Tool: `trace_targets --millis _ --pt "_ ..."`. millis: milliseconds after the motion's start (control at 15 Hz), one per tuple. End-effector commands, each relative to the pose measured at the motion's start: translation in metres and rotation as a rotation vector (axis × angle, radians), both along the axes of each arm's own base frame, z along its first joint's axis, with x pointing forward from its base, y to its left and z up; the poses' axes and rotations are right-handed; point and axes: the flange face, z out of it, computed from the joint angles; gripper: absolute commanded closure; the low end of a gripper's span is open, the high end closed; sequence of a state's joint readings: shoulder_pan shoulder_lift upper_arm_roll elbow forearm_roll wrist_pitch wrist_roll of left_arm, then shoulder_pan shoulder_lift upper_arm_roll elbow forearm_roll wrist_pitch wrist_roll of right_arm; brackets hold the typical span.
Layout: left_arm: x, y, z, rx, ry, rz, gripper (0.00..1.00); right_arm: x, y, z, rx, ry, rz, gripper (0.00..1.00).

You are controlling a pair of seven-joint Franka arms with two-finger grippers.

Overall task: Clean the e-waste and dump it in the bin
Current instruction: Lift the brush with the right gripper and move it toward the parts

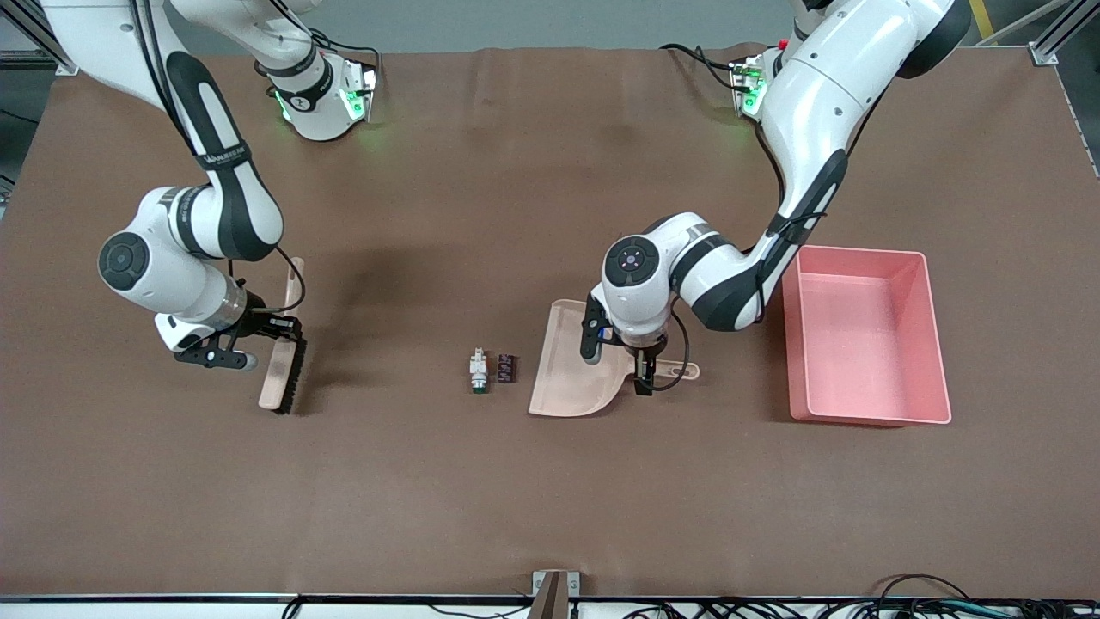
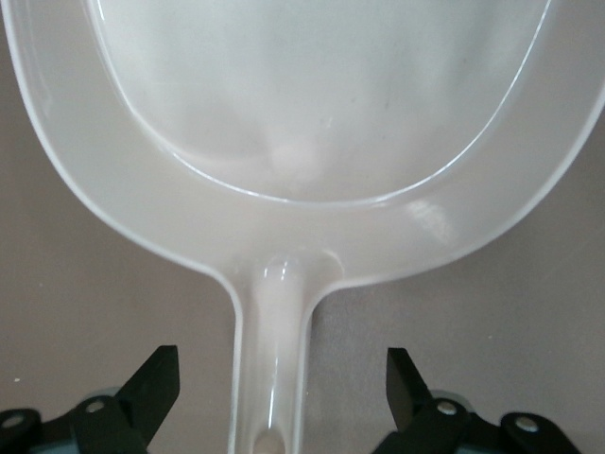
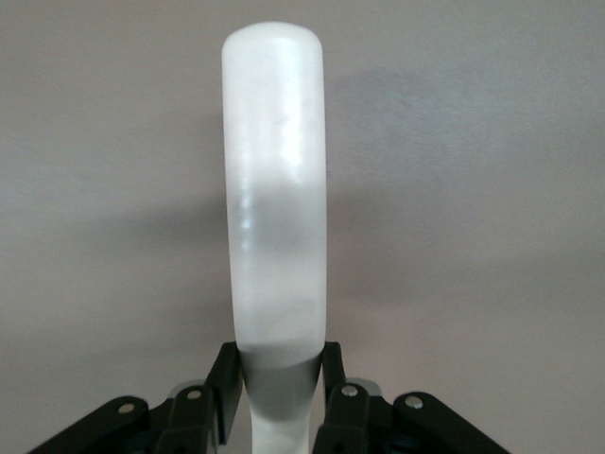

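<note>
The right gripper (image 1: 273, 331) has its jaws pinched on the handle of a brush (image 1: 284, 361), near the right arm's end of the table (image 1: 481, 172). In the right wrist view the fingers (image 3: 224, 383) clamp the pale handle on both sides. The brush's dark bristles face the middle of the table.

The left gripper (image 1: 643, 371) is down over the handle of the beige dustpan (image 1: 571, 374). Its jaws are spread wide, one finger (image 2: 156, 378) on each side of the handle, neither touching it. The dustpan lies flat on the table.

The two bits of e-waste lie side by side between brush and dustpan, close to the dustpan's open edge: a white part with a green end (image 1: 478, 371) and a dark block (image 1: 506, 369) just beside it. The pink bin (image 1: 864, 335) stands toward the left arm's end of the table, near the dustpan's handle.
</note>
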State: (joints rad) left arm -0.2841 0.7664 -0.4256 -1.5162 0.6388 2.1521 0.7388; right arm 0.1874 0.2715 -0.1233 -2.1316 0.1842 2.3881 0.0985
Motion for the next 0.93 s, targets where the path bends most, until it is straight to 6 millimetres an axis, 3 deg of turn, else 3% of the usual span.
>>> trace_targets --millis 0,267,533,867 --pt "0.001 -0.011 0.005 -0.010 0.003 0.016 0.08 -0.015 0.040 0.035 0.028 -0.027 -0.057 0.99" --pt "0.001 -0.010 -0.003 -0.014 0.019 0.022 0.28 -0.023 0.098 0.043 0.037 -0.035 -0.097 1.00" --pt "0.005 -0.005 -0.006 -0.026 0.036 0.042 0.31 -0.031 0.160 0.051 0.064 -0.059 -0.111 1.00" --pt "0.001 -0.010 -0.007 -0.030 0.044 0.038 0.33 -0.046 0.213 0.011 0.076 -0.061 -0.098 1.00"
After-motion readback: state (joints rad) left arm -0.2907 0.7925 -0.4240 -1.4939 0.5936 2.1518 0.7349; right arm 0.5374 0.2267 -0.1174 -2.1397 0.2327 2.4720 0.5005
